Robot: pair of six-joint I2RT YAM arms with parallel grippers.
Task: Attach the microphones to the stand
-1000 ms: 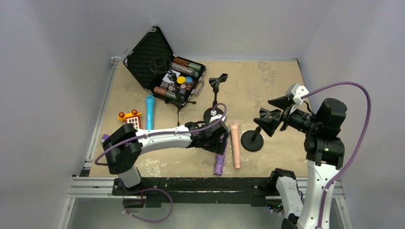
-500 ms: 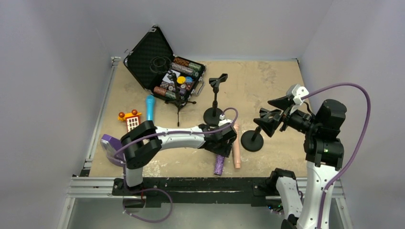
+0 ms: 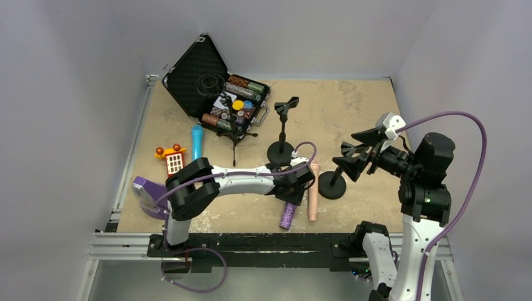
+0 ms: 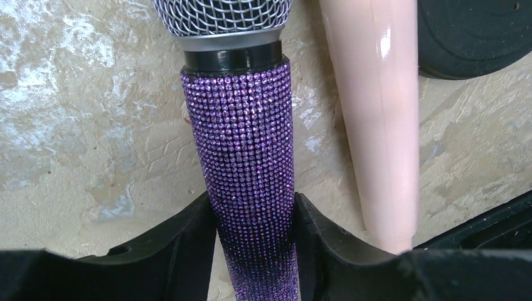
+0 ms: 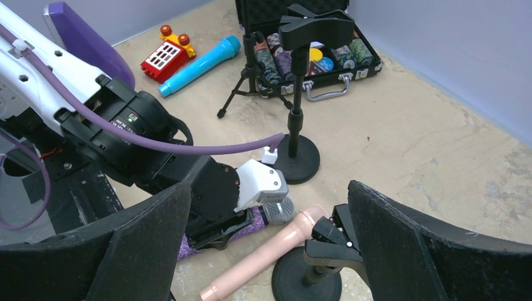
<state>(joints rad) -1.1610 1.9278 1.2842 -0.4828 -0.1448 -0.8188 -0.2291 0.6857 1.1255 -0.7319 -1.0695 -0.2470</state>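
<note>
The left gripper (image 4: 255, 202) pinches the glittery purple microphone with the grey mesh head (image 4: 241, 125) by its handle; it lies flat on the sandy table (image 4: 75, 125), just beside the pale peach-pink microphone (image 4: 376, 113); the right gripper (image 5: 270, 188) hangs spread wide over a black round-footed stand (image 5: 304, 285); when lifted, the head end may tip down and slip out, or bump the pink one.

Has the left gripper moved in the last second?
Yes. The left gripper has shifted right, toward the round stand base, and now clamps the purple mic.
</note>
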